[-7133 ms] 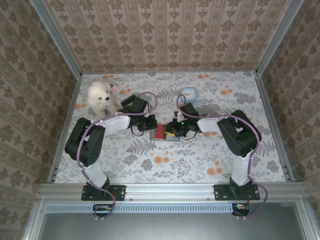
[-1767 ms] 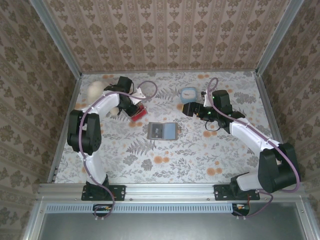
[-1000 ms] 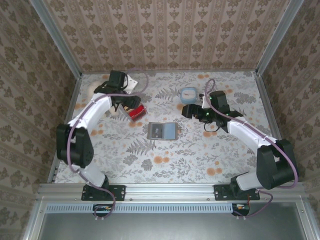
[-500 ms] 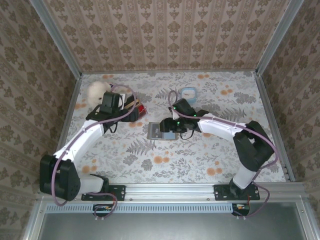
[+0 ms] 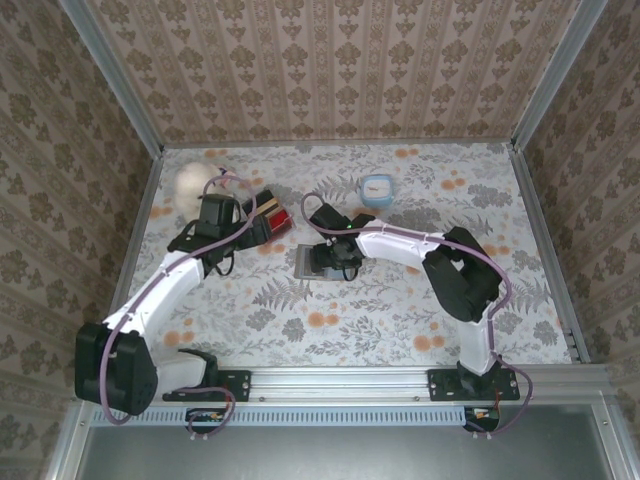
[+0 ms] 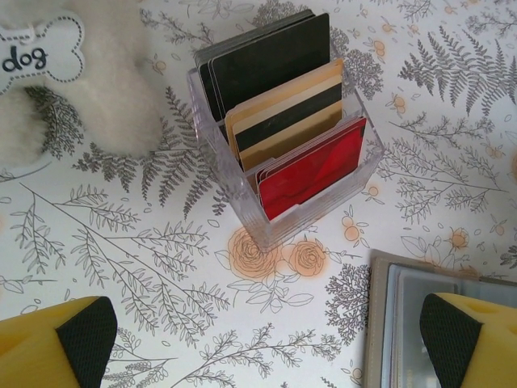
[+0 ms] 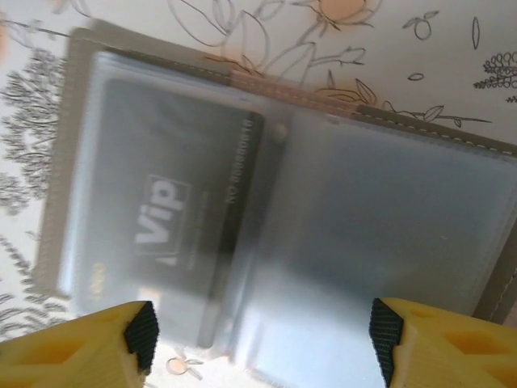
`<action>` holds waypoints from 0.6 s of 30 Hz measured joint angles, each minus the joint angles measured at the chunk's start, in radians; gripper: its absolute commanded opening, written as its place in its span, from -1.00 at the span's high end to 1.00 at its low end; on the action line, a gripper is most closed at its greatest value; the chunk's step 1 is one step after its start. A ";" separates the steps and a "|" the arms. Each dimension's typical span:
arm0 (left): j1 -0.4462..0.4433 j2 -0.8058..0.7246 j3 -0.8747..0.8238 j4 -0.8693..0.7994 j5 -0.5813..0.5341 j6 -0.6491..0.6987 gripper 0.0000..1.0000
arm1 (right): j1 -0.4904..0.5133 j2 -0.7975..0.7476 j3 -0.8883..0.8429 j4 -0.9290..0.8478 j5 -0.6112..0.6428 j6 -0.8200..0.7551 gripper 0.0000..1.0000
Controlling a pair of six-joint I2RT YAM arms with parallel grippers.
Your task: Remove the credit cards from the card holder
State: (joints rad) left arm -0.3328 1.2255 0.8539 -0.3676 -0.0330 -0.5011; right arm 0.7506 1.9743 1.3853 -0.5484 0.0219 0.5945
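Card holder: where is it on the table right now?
In the top view the card holder lies open at mid-table, directly beneath the right gripper, to the right of and nearer than the clear card stand.

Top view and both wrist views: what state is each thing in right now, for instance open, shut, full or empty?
card holder: spread open, flat on the table.
dark VIP card: tucked in a holder pocket.
clear box: upright, cards standing in it.
red card: on edge in the box.
light blue card: on the table, apart from the holder.
left gripper: open, empty.
right gripper: open, over the holder.
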 measured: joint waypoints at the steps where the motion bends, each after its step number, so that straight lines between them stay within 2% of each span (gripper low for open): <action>1: 0.001 0.006 0.000 -0.001 0.004 -0.002 -1.00 | 0.000 0.011 0.006 -0.008 0.002 -0.003 -0.60; 4: 0.001 0.023 0.001 -0.003 0.023 -0.006 -1.00 | 0.000 0.029 0.009 -0.010 0.002 -0.013 -0.71; 7: 0.002 0.043 0.011 -0.006 0.042 -0.021 -1.00 | 0.000 0.031 0.017 -0.011 0.002 -0.017 -0.72; 18: 0.006 0.087 0.003 0.040 0.163 -0.126 -1.00 | 0.003 0.055 0.034 -0.034 0.075 -0.020 -0.50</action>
State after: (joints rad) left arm -0.3264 1.3125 0.8574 -0.3275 0.1303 -0.6270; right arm 0.7536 2.0289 1.4193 -0.5819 0.0971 0.5743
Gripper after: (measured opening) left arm 0.999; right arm 0.763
